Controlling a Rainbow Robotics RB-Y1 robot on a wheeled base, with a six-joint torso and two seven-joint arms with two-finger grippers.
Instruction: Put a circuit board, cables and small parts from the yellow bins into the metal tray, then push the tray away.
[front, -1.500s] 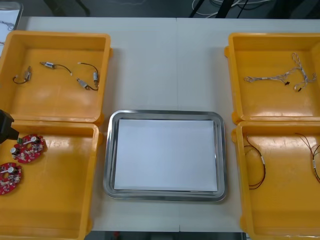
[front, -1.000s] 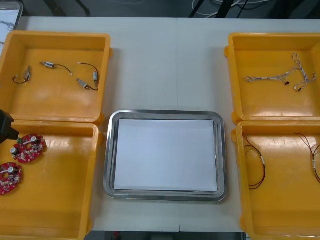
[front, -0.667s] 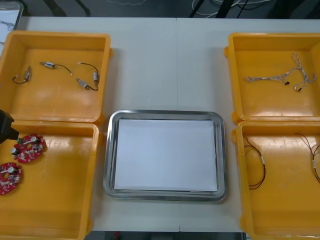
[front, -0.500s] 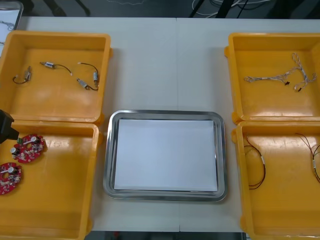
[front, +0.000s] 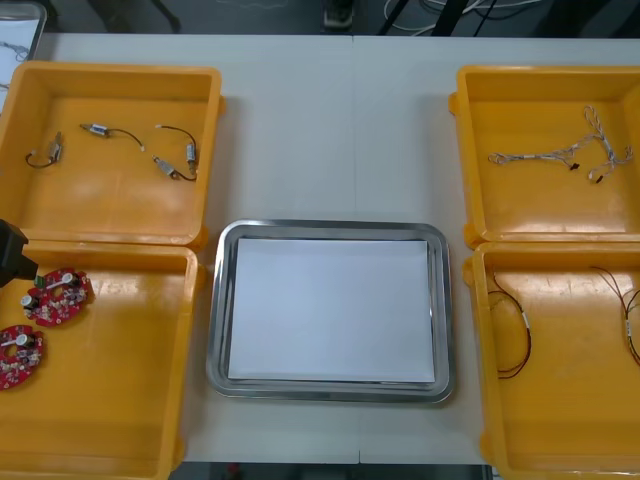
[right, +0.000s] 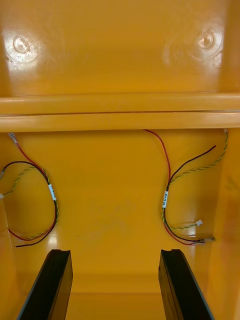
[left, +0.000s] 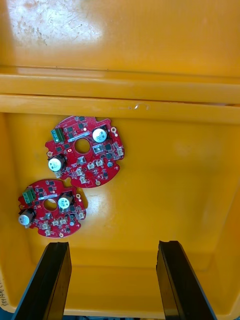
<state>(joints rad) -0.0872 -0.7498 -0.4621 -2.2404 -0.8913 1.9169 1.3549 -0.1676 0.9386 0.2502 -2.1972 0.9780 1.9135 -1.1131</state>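
Left wrist view: left gripper (left: 114, 244), jaws wide and empty, above the yellow bin (front: 120, 400) at the front view's lower left; it should arguably straddle the nearer circuit board (left: 51, 208) clear of its neighbour (left: 84, 151); right gripper (right: 115, 252), likewise open and empty, idles over cables (right: 167, 200).

No text, number or brand could be read anywhere. In the right wrist view, one cable (right: 172, 170) carried a small white tag (right: 165, 199) with dark marks, and a second tag (right: 51, 191) sat on the other cable (right: 30, 162). The marks were too small to make out. In the front view, at the lower right of the frame, a tag (front: 526, 318) was also illegible. The boards (left: 84, 150) showed no mark that could be read.
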